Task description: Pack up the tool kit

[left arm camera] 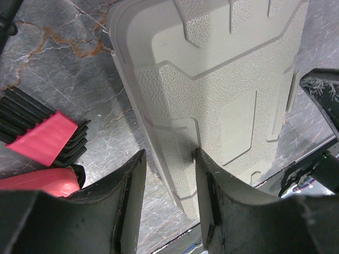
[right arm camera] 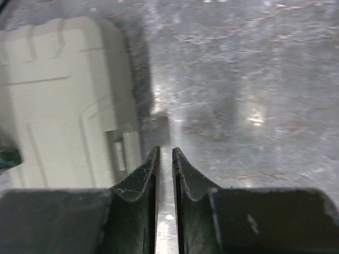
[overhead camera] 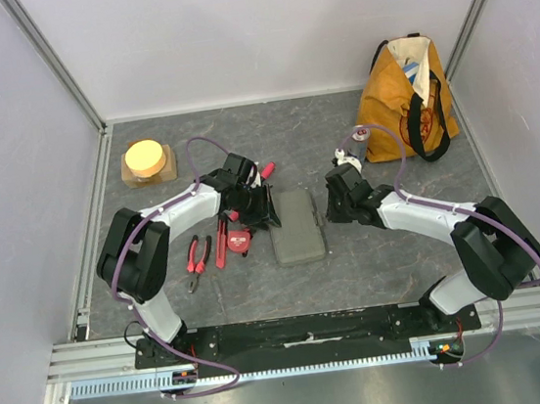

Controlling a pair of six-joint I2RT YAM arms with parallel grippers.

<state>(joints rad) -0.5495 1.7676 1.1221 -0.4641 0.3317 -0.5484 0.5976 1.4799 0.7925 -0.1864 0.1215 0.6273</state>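
Observation:
The tool kit's grey case lies flat and closed in the middle of the table. My left gripper stands open over its left long edge: in the left wrist view one finger is over the table and the other over the case lid. Just right of the case, my right gripper points down at bare table. Its jaws are nearly together, with only a narrow slit and nothing between them. Left of the case lie red-handled pliers, a red-handled tool and a round red tape measure.
An orange tote bag stands at the back right, with a small can by its front left corner. A yellow disc on a wooden block sits at the back left. Another red handle lies behind the left gripper.

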